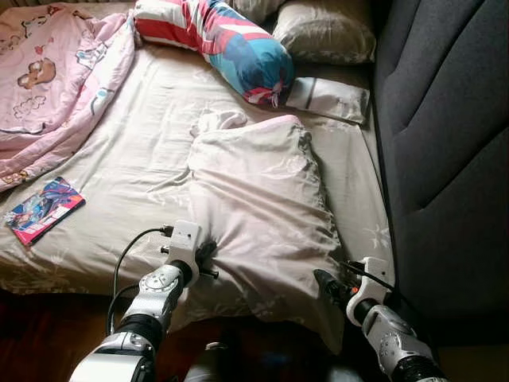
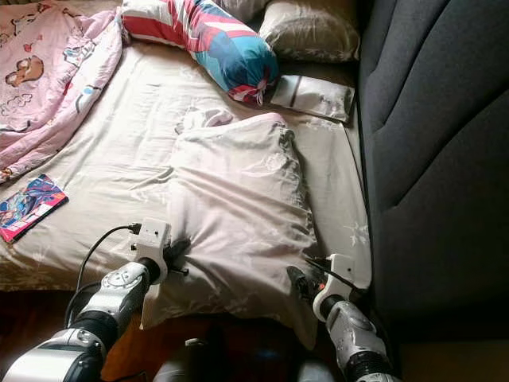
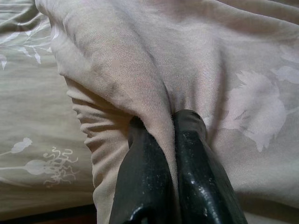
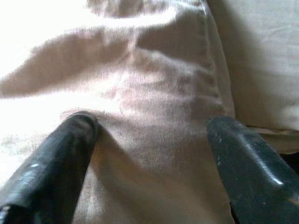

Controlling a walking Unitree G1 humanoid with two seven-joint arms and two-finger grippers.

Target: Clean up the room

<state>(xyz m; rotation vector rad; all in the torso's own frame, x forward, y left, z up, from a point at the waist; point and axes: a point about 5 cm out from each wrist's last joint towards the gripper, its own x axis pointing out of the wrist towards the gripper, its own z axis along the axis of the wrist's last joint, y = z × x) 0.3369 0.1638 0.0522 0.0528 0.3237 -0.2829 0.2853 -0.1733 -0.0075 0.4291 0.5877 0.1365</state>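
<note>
The beige floral fabric pillow [image 1: 258,215] lies lengthwise away from the robot on the bed [image 1: 119,167]. The left gripper [image 3: 170,140] is clamped on its near left corner; the right gripper [image 4: 149,140], fingers spread, faces the near right corner

Both pincers [image 1: 208,256] [image 1: 324,281] meet the beige pillow [image 1: 258,207].

Home bedroom: bed [image 1: 119,171] lying under beige floral sheet, pillows [image 1: 324,30] resting by dark padded headboard [image 1: 445,143], pink cartoon blanket [image 1: 56,72] sprawling.
</note>
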